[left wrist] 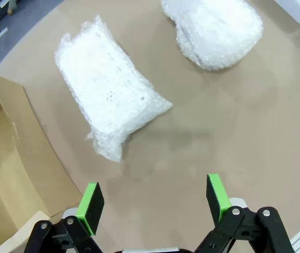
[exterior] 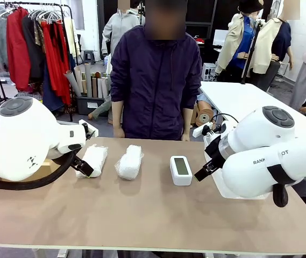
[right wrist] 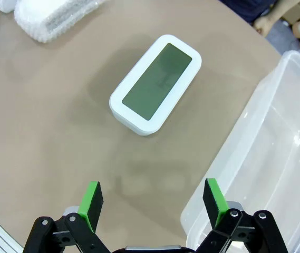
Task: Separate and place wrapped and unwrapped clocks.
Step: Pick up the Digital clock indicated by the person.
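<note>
Three clocks lie in a row on the bench [exterior: 142, 215]. The first wrapped clock [left wrist: 110, 97] sits just past our left end effector [left wrist: 155, 199], close to the brown box [left wrist: 12, 174]. The second wrapped clock [left wrist: 213, 29] lies a bit farther along. The bare clock [right wrist: 156, 83] lies flat, screen up, in front of our right end effector [right wrist: 152, 201], next to the clear tub [right wrist: 265, 168]. Both end effectors are wide apart and hold nothing.

We think the wrapped ones are light and squashy on the outside. The bubbly wrap may slip or crumple, so we should squeeze across the short middle, not the loose ends. The bare clock looks hard and smooth. It could slide, and its screen could scratch. We should pinch its two long sides and keep the pads [right wrist: 92, 204] off the screen.
</note>
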Available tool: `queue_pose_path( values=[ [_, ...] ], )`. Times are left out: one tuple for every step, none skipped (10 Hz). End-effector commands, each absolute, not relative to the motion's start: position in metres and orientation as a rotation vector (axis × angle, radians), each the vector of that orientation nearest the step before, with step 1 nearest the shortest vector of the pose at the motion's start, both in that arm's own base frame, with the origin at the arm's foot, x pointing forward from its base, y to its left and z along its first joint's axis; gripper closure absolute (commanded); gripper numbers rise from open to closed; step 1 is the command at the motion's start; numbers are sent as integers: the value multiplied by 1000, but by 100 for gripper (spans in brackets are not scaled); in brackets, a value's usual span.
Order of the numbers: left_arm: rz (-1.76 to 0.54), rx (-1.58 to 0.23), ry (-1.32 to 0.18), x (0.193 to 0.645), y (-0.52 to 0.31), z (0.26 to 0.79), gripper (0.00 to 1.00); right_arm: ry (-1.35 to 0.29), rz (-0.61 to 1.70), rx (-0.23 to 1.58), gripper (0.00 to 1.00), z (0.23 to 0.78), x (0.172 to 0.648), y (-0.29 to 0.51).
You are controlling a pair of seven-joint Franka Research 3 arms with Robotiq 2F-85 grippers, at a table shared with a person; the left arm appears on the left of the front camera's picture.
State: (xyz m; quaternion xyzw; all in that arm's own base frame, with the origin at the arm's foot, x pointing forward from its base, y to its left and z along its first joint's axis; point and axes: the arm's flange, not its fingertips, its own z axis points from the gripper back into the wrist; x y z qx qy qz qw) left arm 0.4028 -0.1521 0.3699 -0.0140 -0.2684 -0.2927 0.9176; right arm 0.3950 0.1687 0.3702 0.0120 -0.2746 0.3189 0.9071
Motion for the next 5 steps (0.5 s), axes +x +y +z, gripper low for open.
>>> queue_pose_path(
  values=[
    [-657, -31, -480, 403, -154, 378, 0, -542, 655, 75, 0, 372, 399, 177],
    [-705, -72, -440, 400, -152, 384, 0, -538, 662, 122, 0, 376, 401, 184],
    [-749, -100, -410, 401, -151, 392, 0, -535, 666, 169, 0, 381, 407, 191],
    [-777, -162, -385, 402, -145, 401, 0, -530, 654, 216, 0, 388, 415, 196],
    [-828, -225, -419, 403, -141, 413, 0, -513, 660, 258, 0, 396, 421, 198]
  ],
)
